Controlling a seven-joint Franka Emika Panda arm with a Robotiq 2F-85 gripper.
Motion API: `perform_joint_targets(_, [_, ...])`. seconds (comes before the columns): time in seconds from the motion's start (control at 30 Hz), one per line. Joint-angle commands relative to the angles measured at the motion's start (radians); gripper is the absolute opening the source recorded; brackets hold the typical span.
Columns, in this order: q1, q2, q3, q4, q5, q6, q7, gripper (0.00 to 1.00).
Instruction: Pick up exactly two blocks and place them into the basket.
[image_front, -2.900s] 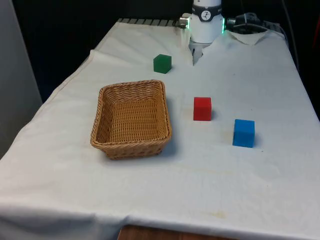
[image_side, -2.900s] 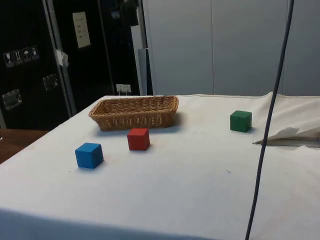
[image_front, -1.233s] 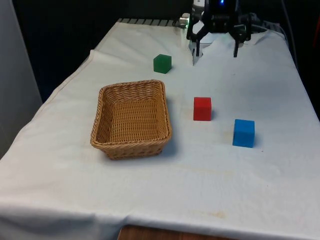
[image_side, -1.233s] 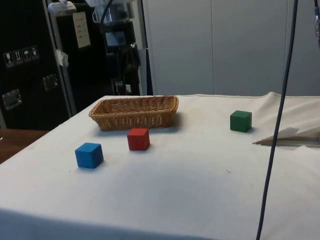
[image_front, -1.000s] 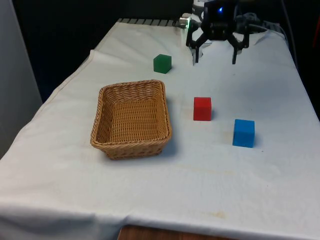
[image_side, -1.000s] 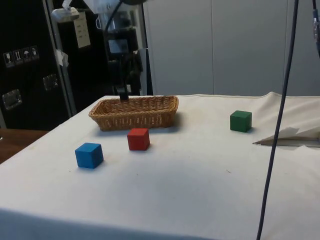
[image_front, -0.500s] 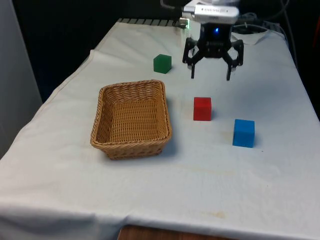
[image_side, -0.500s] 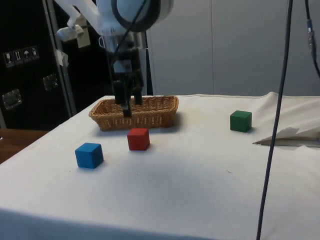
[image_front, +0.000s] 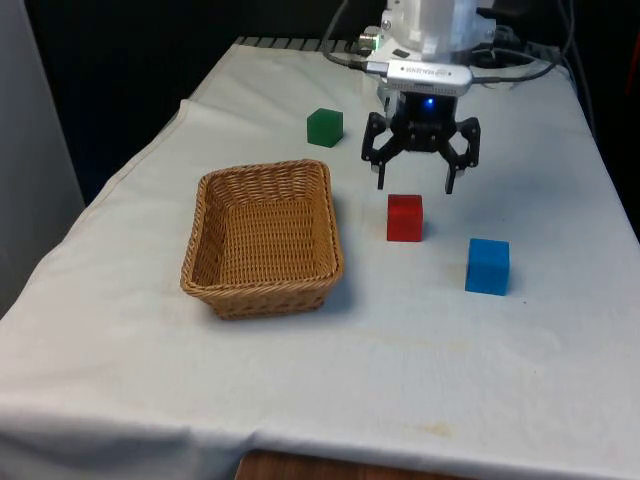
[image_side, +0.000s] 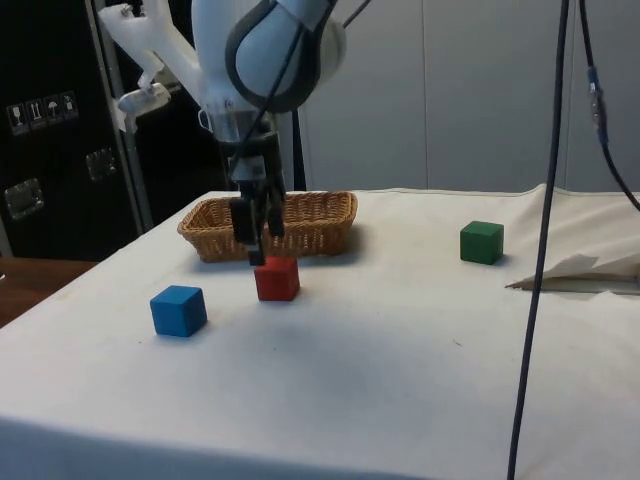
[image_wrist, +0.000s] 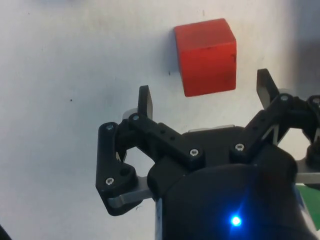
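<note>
Hovering claw (image_front: 413, 186) above red block (image_front: 405, 217)

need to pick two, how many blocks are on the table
3. The red block lies just below the open gripper, beside the basket. The blue block is toward the front view's right. The green block sits beyond the basket. None are in the basket.

Front, side, wrist views: shared red block (image_front: 405, 217).
</note>
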Motion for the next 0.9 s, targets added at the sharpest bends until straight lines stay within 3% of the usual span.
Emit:
perform_joint_targets(0.0, [-0.006, -0.002, 0.008, -0.004, 0.012, 0.01, -0.01, 1.0])
perform_joint_targets(0.17, [-0.001, 0.002, 0.001, -0.001, 0.0, 0.002, 0.0, 1.0])
perform_joint_targets(0.43, [-0.016, 0.039, 0.012, -0.003, 0.018, 0.035, -0.015, 1.0])
perform_joint_targets(0.47, [-0.006, 0.041, 0.001, -0.002, 0.001, 0.028, 0.0, 1.0])
perform_joint_targets(0.5, [-0.017, 0.044, 0.013, -0.004, 0.019, 0.04, -0.015, 1.0])
perform_joint_targets(0.53, [-0.018, 0.052, 0.014, -0.003, 0.02, 0.047, -0.015, 1.0])
perform_joint_targets(0.7, [-0.016, 0.073, 0.012, -0.002, 0.016, 0.065, -0.009, 1.0])
perform_joint_targets(0.73, [-0.008, 0.069, 0.002, -0.002, 0.002, 0.053, 0.0, 1.0])
perform_joint_targets(0.77, [-0.016, 0.077, 0.012, -0.001, 0.015, 0.068, -0.008, 1.0])
perform_joint_targets(0.87, [-0.016, 0.089, 0.012, 0.004, 0.014, 0.076, -0.006, 1.0])
